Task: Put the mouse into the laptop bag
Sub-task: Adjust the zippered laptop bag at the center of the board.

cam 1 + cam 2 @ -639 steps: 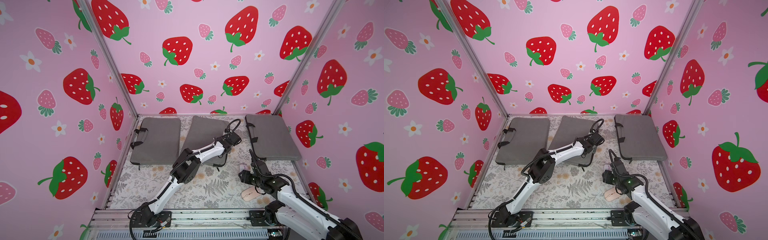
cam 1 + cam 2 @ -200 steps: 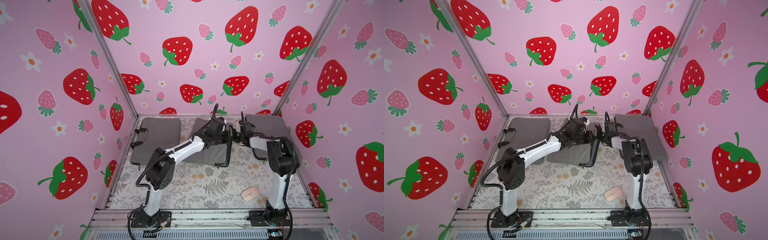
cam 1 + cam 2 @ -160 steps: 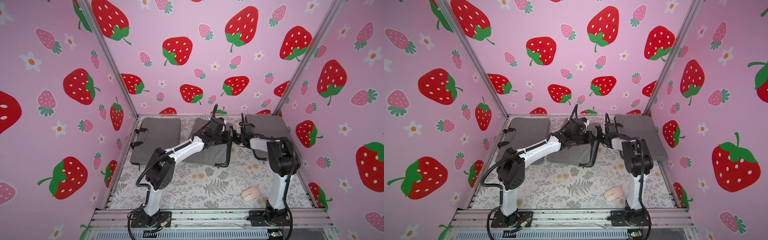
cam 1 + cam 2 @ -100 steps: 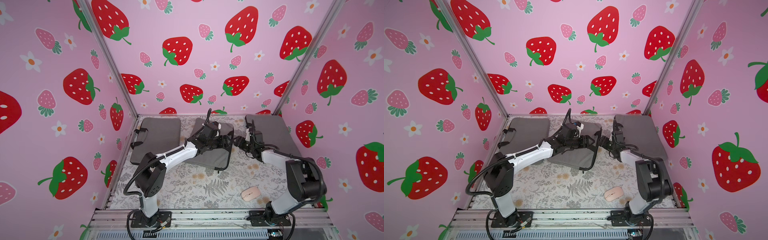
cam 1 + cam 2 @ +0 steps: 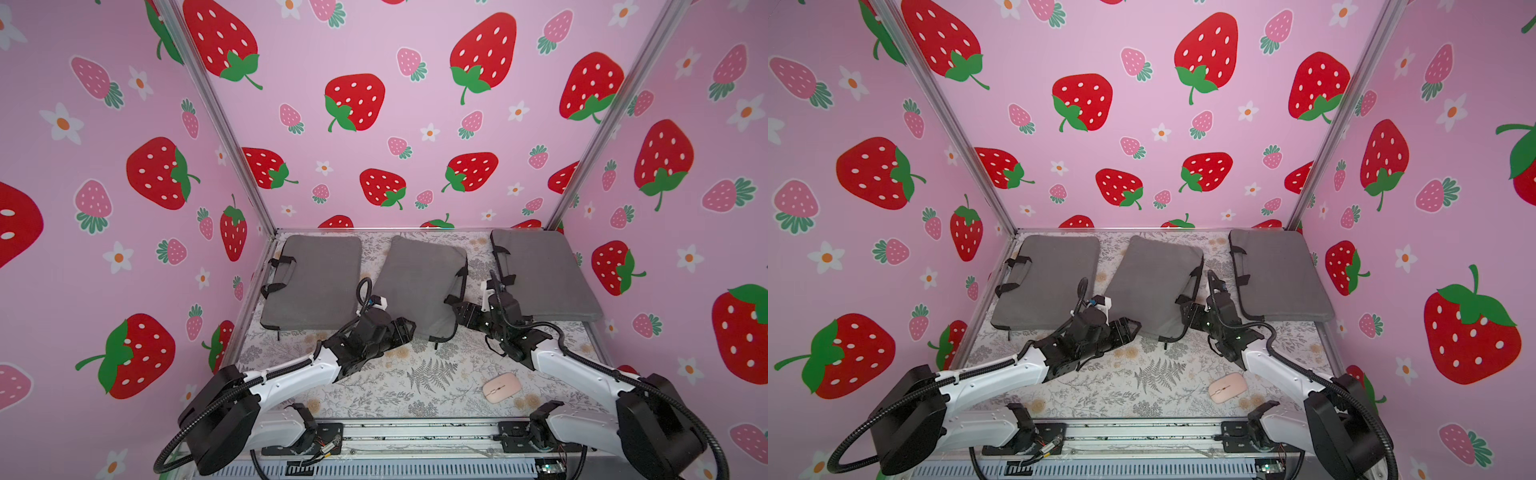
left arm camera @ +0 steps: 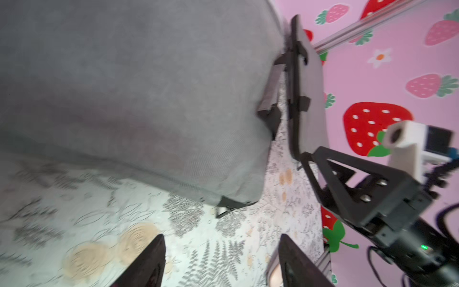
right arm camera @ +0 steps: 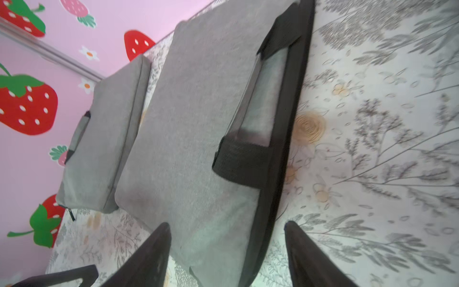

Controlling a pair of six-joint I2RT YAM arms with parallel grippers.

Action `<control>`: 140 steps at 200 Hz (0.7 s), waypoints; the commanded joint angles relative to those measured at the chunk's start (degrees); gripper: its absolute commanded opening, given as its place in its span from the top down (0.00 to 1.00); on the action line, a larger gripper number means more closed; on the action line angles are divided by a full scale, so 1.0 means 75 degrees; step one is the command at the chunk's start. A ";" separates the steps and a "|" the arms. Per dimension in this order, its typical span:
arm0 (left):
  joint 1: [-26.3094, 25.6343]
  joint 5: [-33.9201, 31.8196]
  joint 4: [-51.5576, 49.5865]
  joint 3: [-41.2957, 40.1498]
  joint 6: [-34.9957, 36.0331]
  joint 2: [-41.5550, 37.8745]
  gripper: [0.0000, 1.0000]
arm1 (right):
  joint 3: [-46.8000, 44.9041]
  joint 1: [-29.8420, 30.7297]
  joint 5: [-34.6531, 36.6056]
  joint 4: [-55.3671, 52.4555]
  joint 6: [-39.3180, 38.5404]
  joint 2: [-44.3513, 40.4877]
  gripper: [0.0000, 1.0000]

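In both top views the mouse (image 5: pixel 502 387) (image 5: pixel 1228 387) lies on the mat (image 5: pixel 419 376), well apart from the middle laptop bag (image 5: pixel 415 286). Left wrist view, blurred: left gripper (image 6: pixel 221 243) fingers apart, empty, cut off by the frame edge. Right wrist view: right gripper (image 7: pixel 227 231) fingers apart either side of the bag's corner, contact unclear.

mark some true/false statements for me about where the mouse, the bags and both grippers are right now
1. The mouse lies on the floral mat, outside every bag. True.
2. The right gripper is shut on the mouse. False: its jaws stand open beside the handle edge of the middle bag, and the mouse lies apart from it.
3. Three grey bags lie at the back: the left bag, the middle bag and the right bag. True.
4. The middle bag lies square with the other two. False: it is turned at an angle.
5. The left gripper holds the middle bag's corner. False: it is open and empty, just short of the bag.
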 commanded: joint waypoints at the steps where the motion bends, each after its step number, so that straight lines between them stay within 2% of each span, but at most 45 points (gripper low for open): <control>1: -0.0039 -0.0395 0.0386 -0.0314 -0.0790 -0.0096 0.29 | 0.0151 0.0516 0.0658 -0.0022 0.0154 0.0636 0.29; 21: -0.0104 -0.0440 0.0742 -0.0789 -0.0930 -0.0097 0.29 | 0.0151 0.0697 0.0808 0.0154 0.0294 0.1056 0.33; 49: -0.0098 -0.0667 0.1190 -0.1430 -0.1134 -0.0341 0.29 | 0.0349 0.0768 0.0936 0.0041 0.0334 0.1556 0.46; 85: -0.0123 -0.1185 0.0693 -0.1547 -0.1069 -0.0804 0.29 | 0.0656 0.0836 0.0829 0.0127 0.0357 0.2171 0.47; 140: -0.0110 -0.1361 0.0631 -0.1521 -0.1091 -0.0824 0.29 | 0.2032 0.0954 0.0233 -0.0353 0.0006 0.3427 0.48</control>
